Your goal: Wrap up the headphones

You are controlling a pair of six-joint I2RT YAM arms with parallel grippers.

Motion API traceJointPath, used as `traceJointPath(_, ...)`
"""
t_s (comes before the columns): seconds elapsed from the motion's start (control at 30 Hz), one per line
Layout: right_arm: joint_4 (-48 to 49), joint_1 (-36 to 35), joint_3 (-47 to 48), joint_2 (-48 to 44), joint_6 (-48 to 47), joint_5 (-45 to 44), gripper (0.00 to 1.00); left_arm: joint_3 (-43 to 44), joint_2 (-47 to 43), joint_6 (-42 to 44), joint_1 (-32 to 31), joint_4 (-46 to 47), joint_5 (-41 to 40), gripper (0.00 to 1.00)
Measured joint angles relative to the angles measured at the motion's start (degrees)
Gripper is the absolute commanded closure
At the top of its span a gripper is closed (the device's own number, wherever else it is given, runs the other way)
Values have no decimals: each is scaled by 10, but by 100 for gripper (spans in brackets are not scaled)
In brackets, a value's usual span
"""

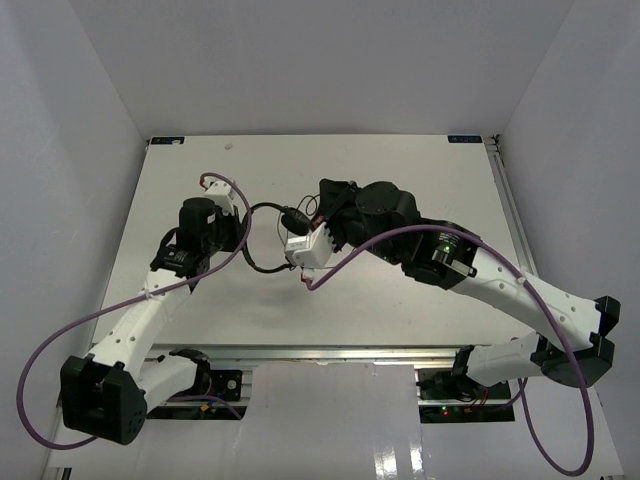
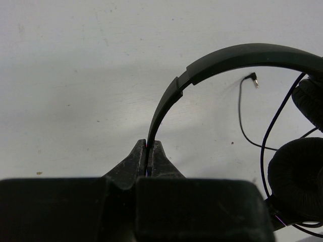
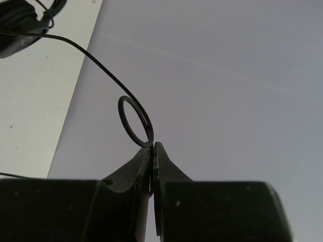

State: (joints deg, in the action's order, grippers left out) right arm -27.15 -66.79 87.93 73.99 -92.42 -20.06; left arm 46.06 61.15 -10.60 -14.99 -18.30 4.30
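Headphones [image 2: 237,54] hang above mid table [image 1: 400,160], w/ both grippers clamped on them.
L gripper [image 2: 150,145] pinches the middle of the band edge-on. In the L wrist view the band arcs up and then right, toward the two padded cups [image 2: 298,171] at the frame's right edge. From above, the arc bulges toward the L arm and its open side faces the R arm (cups mostly hidden under it). Jack [image 2: 254,78] lies on the table inside the arc. R gripper [image 3: 153,146] faces the wall, tips closed on the cord [image 3: 101,68], w/ a small black ring [image 3: 119,113] touching the tips (separate ring or cord loop: can't tell).
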Motion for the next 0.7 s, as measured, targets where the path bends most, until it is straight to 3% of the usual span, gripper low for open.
traceJointPath(0.7, 39, 140, 99, 151, 159, 137, 92, -22, -40, 27, -62, -31, 106, 100)
